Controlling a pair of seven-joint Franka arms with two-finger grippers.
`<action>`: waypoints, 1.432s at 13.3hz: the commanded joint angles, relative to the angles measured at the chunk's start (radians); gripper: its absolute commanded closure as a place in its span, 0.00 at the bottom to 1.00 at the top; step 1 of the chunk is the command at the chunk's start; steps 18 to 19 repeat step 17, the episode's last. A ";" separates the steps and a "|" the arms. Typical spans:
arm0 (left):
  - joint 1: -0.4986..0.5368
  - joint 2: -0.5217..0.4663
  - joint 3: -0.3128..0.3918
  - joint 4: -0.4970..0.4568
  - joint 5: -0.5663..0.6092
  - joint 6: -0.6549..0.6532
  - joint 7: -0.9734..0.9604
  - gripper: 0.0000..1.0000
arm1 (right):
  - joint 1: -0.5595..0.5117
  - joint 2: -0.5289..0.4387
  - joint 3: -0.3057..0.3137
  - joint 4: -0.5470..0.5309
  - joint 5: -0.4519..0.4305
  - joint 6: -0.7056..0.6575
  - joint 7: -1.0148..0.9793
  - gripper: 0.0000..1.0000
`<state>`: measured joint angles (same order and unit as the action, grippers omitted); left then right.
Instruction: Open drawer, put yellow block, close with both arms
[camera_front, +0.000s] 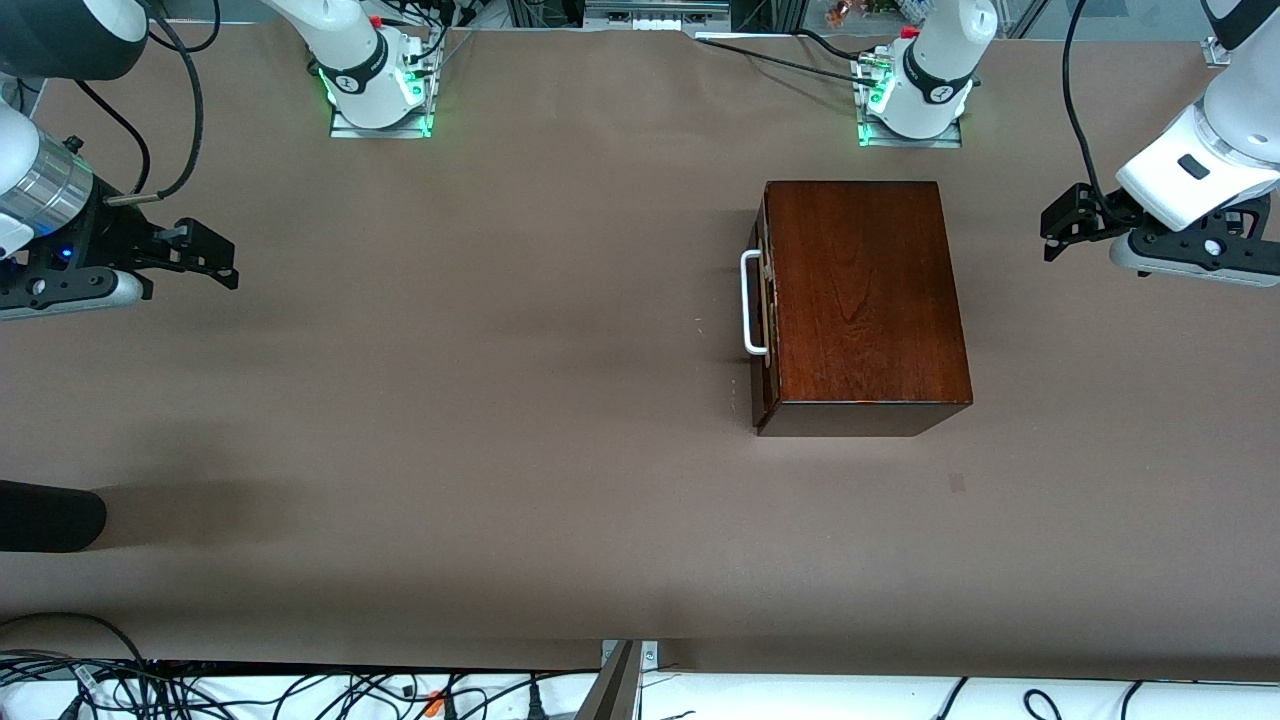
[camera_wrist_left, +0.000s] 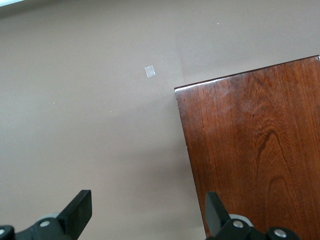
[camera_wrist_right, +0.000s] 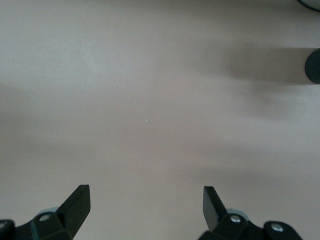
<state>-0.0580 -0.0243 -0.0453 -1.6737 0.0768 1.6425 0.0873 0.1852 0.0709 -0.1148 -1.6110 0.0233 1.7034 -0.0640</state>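
The dark mahogany box stands toward the left arm's end of the table. Its drawer is pushed in, with the white bar handle facing the right arm's end. The yellow block is out of view in every frame. My left gripper hangs open and empty in the air beside the box, on the side away from the handle. Its wrist view shows the box top beside one fingertip. My right gripper is open and empty over bare table at the right arm's end.
A dark rounded object juts in at the right arm's end, nearer the front camera; it also shows in the right wrist view. A small pale patch lies on the table near the box. Cables run along the front edge.
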 joint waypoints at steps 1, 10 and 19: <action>0.000 0.000 -0.002 0.025 -0.041 -0.030 -0.012 0.00 | -0.001 0.007 0.000 0.019 0.015 -0.005 0.007 0.00; 0.001 0.023 -0.002 0.049 -0.069 -0.066 -0.164 0.00 | 0.000 0.007 0.000 0.019 0.015 -0.005 0.007 0.00; 0.006 0.035 -0.001 0.072 -0.100 -0.092 -0.164 0.00 | -0.001 0.007 0.000 0.019 0.018 -0.005 0.007 0.00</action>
